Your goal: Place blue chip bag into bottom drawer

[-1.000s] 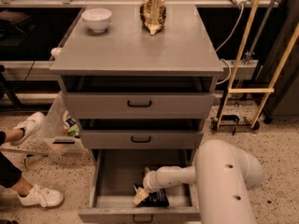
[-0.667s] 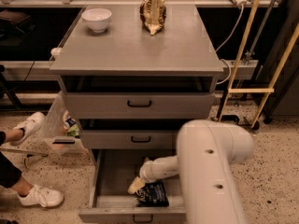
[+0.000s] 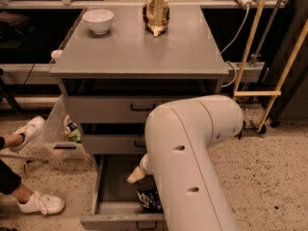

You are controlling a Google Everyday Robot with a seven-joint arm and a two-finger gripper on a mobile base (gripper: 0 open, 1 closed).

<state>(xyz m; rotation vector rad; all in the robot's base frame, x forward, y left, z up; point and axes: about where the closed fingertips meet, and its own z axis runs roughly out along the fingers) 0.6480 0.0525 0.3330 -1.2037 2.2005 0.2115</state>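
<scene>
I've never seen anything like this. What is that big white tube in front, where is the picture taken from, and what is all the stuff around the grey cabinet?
The white tube is a robot's arm, seen close up by a single camera looking down at the cabinet; I can't tell where the camera is mounted. At the arm's end is the gripper, reaching down over the open bottom drawer. A blue chip bag lies in that drawer, apart from the gripper, which seems to hold nothing. On the cabinet top stand a white bowl and a brown chip bag. At the left are a person's white shoes.
</scene>
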